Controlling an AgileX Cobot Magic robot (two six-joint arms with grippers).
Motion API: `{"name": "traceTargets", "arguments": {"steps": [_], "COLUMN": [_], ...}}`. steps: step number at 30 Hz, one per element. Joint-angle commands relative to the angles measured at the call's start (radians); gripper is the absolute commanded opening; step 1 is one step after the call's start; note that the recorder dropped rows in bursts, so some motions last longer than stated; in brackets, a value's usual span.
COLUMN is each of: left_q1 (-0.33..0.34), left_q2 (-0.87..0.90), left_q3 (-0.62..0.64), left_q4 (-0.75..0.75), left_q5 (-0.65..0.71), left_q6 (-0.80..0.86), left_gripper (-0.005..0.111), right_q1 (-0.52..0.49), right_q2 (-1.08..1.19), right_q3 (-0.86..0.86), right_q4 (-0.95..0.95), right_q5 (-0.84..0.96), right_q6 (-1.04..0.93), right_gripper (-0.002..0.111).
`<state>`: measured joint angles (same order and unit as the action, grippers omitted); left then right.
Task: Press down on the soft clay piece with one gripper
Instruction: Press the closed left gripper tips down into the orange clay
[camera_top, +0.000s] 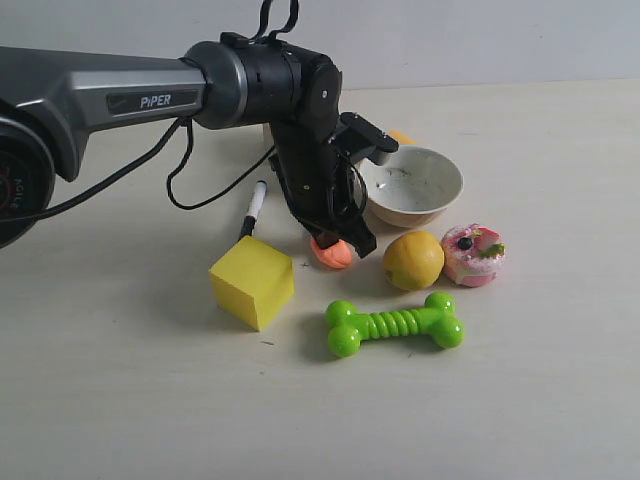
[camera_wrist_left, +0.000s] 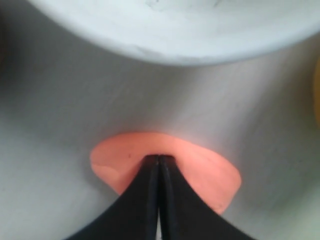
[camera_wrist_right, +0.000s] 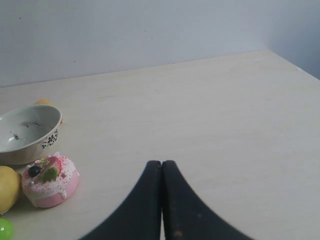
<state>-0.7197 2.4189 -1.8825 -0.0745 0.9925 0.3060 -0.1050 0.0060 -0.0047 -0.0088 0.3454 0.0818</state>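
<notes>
We see the black two-fingered left gripper with its jaws pressed together and nothing held between them. Its tips rest on top of the small salmon-orange oval soft clay piece. The clay lies on the pale table near the middle of the scene. It sits just to the near side of the white ceramic bowl, left of the round yellow lemon and right of the yellow foam-like cube.

The lump is directly beneath the tips, not off to any side, so we judge the press calls only for a straight push downward. In the left wrist view the oval's long axis runs across the seam between the two fingers, with clay showing on either side. We cannot tell whether a dent has formed, as the fingers cover that spot.

The right gripper is likewise closed and empty, over bare table apart from the objects, so the left arm is plainly the nearer.

We count one clay piece, one lemon, one pink frosted doughnut toy, one bowl, one green ribbed rubber bone toy, one cube and one black-and-white marker pen.
</notes>
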Motion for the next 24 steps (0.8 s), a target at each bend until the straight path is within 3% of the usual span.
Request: {"name": "traceTargets", "arguments": {"steps": [1, 17, 24], "left_q1": [-0.011, -0.009, -0.009], "left_q2": [0.068, -0.019, -0.021], "left_q3": [0.030, 0.030, 0.030], "left_q4": [-0.061, -0.008, -0.008], "left_q5": [0.024, -0.009, -0.012], "left_q6": [0.004, 0.004, 0.002], "left_gripper": [0.000, 0.001, 0.039], "right_q1": [0.000, 0.000, 0.000], "right_q2": [-0.006, -0.006, -0.006], "right_q3": [0.005, 0.005, 0.005], "right_q4": [0.002, 0.002, 0.002], "right_q5": [-0.004, -0.004, -0.004], "right_q6": [-0.002, -0.002, -0.002], "right_gripper": [0.000, 0.000, 0.000]}}
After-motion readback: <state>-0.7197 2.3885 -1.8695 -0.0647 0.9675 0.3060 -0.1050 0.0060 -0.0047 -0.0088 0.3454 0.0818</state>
